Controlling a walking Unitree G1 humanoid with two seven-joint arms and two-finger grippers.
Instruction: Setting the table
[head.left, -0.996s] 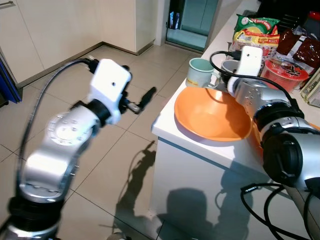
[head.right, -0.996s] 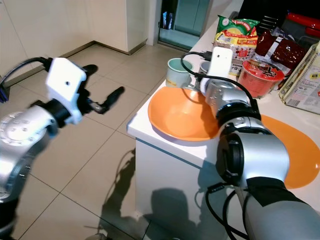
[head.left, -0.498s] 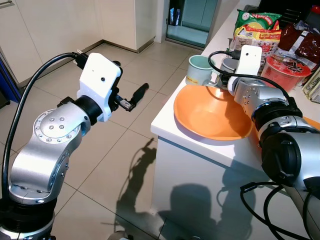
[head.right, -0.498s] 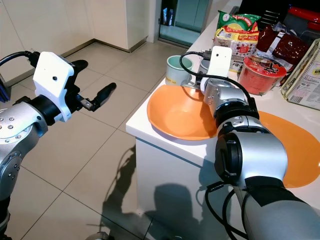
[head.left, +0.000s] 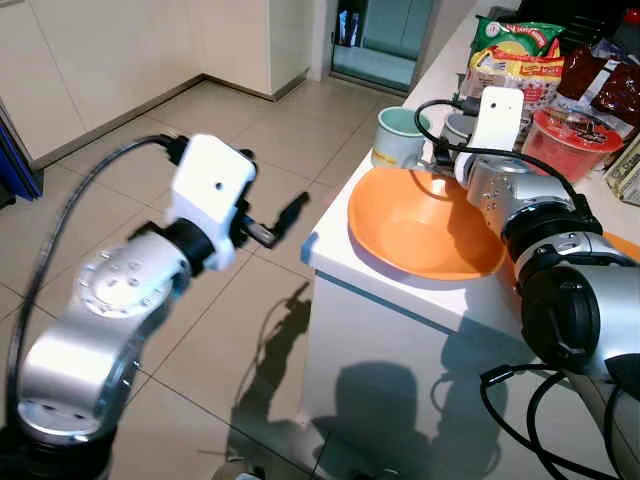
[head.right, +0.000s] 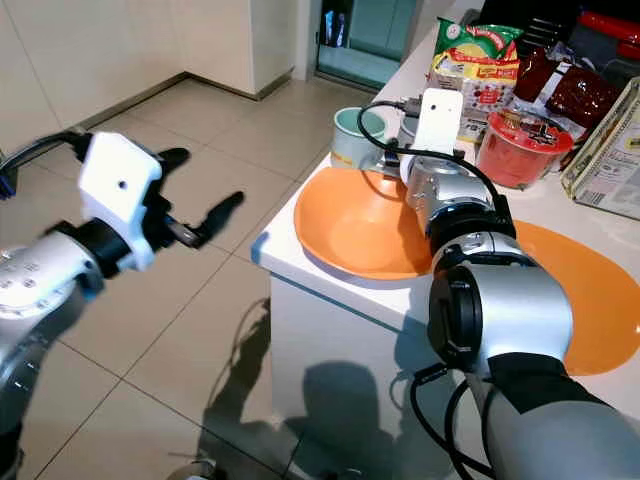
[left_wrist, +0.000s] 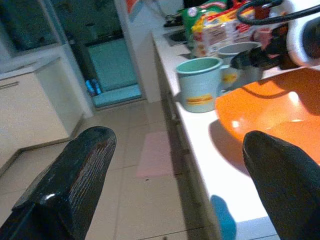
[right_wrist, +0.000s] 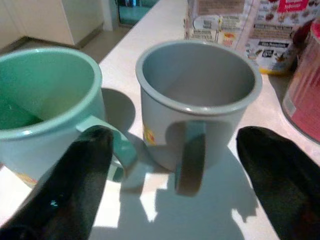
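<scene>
- The right gripper (right_wrist: 170, 165) reaches over the white worktop (head.left: 400, 290), its fingers (right_wrist: 75, 185) spread wide apart on either side of the handle of a grey metal mug (right_wrist: 200, 95), not touching it.
- A mint-green mug (right_wrist: 45, 100) stands just beside the grey one, its handle next to one finger.
- A large shallow orange bowl (head.left: 420, 225) sits at the worktop's corner, in front of both mugs and under the right arm.
- An orange round placemat (head.right: 590, 300) lies on the worktop beside the bowl.
- Behind the mugs are a green-and-yellow snack packet (head.left: 510, 55), a red instant-noodle cup (head.left: 570, 140) and dark red packets (head.left: 605, 85).
- The left gripper (head.right: 200, 215) is held out over the beige tiled floor (head.left: 250, 300), near the worktop's corner, its fingers (left_wrist: 70, 185) apart and holding nothing.
</scene>
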